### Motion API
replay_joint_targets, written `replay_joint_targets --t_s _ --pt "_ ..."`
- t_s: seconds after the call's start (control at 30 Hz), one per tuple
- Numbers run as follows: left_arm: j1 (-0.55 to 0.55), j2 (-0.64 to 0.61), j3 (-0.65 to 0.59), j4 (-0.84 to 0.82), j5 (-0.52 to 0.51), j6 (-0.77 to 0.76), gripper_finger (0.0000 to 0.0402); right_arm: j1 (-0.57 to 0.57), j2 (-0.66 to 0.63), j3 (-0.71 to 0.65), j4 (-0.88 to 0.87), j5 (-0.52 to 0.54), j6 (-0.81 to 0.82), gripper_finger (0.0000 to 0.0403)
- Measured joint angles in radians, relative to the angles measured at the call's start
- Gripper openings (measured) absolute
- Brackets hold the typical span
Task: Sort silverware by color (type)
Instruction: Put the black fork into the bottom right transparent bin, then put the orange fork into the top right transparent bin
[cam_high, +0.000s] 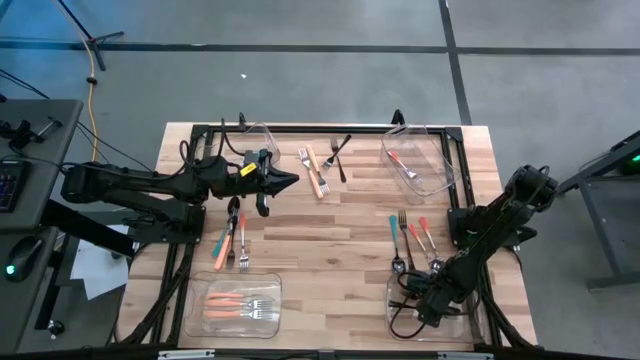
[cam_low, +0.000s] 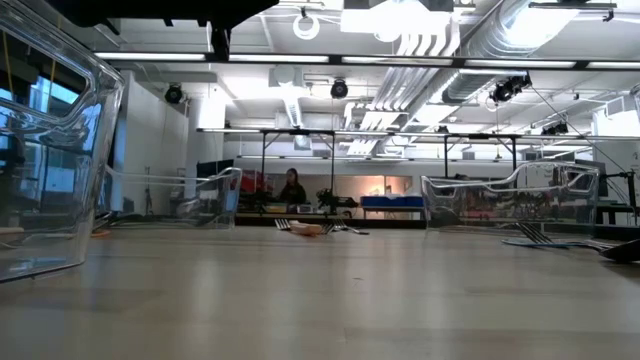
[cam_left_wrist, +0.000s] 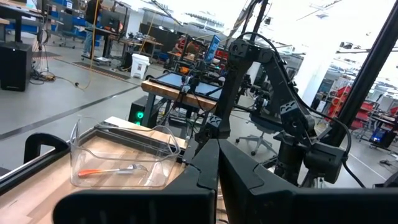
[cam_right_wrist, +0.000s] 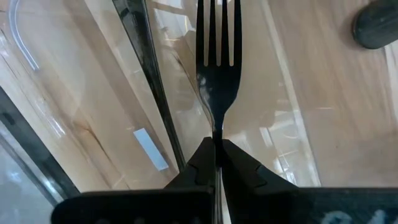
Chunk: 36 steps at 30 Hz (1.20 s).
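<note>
Right hand (cam_right_wrist: 217, 149) clenched on the handle of an all-black metal fork (cam_right_wrist: 217, 68), tines pointing away from the wrist, held over the clear plastic bin at the bench's near right corner (cam_high: 475, 318); whether the fork touches the bin floor, cannot tell

Left hand (cam_high: 290, 181) clenched on nothing, hovering over bare wood of the wooden bench (cam_high: 330, 250) near the far left, just beside a loose pair of orange-handled pieces (cam_high: 314, 170)

Sorted so far, by the look of it:
- near-left clear bin (cam_high: 200, 322) holds a few orange-handled forks (cam_high: 238, 306)
- far-right clear bin (cam_high: 440, 182) holds one red-orange-handled fork (cam_high: 402, 164); the same piece shows in the left wrist view inside its bin
- a far-left clear bin (cam_high: 268, 134) sits partly hidden by the left arm; contents not readable

Still loose on the bench:
- two dark forks (cam_high: 338, 154) beside the orange pair at far centre
- a cluster below the left hand with teal, dark and red-orange handles (cam_high: 232, 236)
- a group right of centre with a teal handle, a dark fork and red-orange handles (cam_high: 412, 240)

Judgement: well under half done; the black fork in hand looks about to go into the near-right bin, and three loose groups remain
</note>
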Motion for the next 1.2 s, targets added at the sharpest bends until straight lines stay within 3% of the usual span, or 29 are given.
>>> replay_joint_targets --t_s 0.47,0.9,1.2 --pt "0.0 0.0 0.0 0.0 0.0 0.0 0.0 0.0 0.0 0.0 0.0 0.019 0.0 0.0003" --pt "0.0 0.0 0.0 0.0 0.0 0.0 0.0 0.0 -0.001 0.002 -0.002 0.019 -0.002 0.0119" --pt "0.0 0.0 0.0 0.01 0.0 0.0 0.0 0.0 -0.021 0.009 -0.003 -0.035 -0.011 0.0133"
